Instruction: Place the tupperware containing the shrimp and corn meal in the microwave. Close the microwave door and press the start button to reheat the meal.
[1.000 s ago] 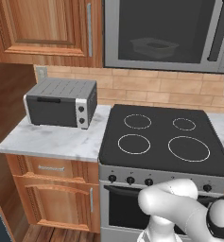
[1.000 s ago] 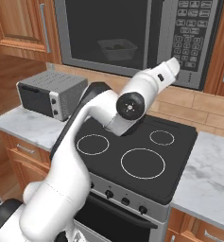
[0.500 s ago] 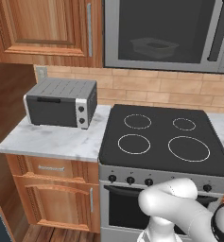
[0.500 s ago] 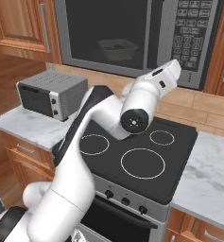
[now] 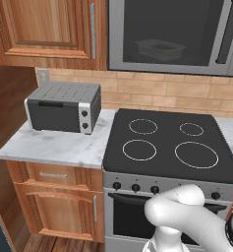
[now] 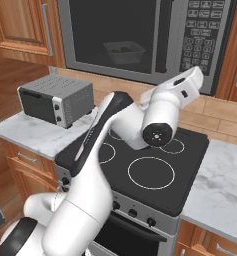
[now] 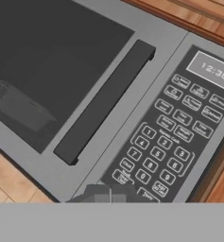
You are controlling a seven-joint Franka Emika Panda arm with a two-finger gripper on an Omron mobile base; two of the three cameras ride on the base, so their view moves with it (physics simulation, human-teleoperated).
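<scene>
Microwave (image 6: 140, 40), mounted above the stove (image 6: 140, 160), with its door (image 5: 167, 34) closed. The tupperware (image 6: 124, 51) sits inside, seen dimly through the black glass, about the middle of the cavity; its contents cannot be made out. In the hand view the long bar handle (image 7: 106, 101) runs just beside the keypad (image 7: 172, 137), whose clock display (image 7: 215, 71) lies at the panel's far end from the gripper. The gripper (image 7: 108, 194), jaws brought together and holding nothing, is at the lowest row of keypad buttons; whether it touches them cannot be told. In the right base view the arm's forearm crosses in front of the stove, its hand just below the keypad. A toaster oven (image 5: 64, 107) stands on the marble counter (image 5: 59, 145) beside the stove, on the side away from the keypad, well apart from the arm. Wooden cabinets (image 5: 49, 29) flank the microwave. The stove's burners lie bare beneath the arm.
</scene>
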